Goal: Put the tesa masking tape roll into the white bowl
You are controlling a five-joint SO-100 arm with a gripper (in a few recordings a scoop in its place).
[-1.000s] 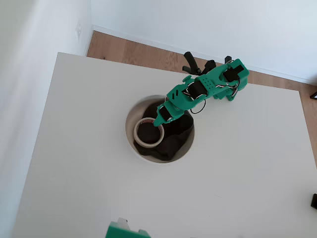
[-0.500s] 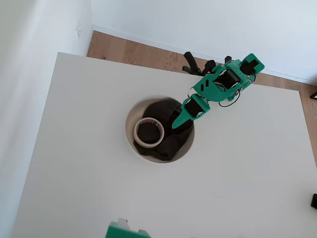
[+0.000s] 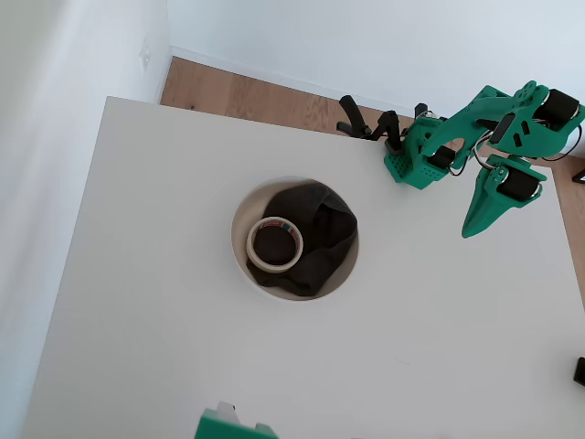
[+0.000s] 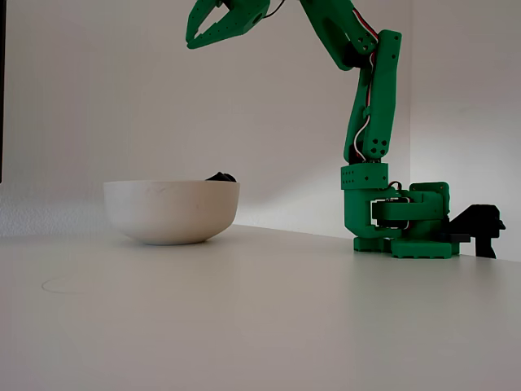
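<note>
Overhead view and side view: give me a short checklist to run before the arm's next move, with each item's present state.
1. Small cream-white tesa masking tape roll inside the large round white bowl: ok.
2. Roll lying flat on the dark cloth: ok.
3. Green two-finger gripper empty: ok, jaws shut with nothing between them.
4. Gripper clear of the bowl: ok, raised high and off to the side.
5. Bowl upright on the white table: ok.
6. Roll visible in the side view: no, the bowl's wall hides it.
</note>
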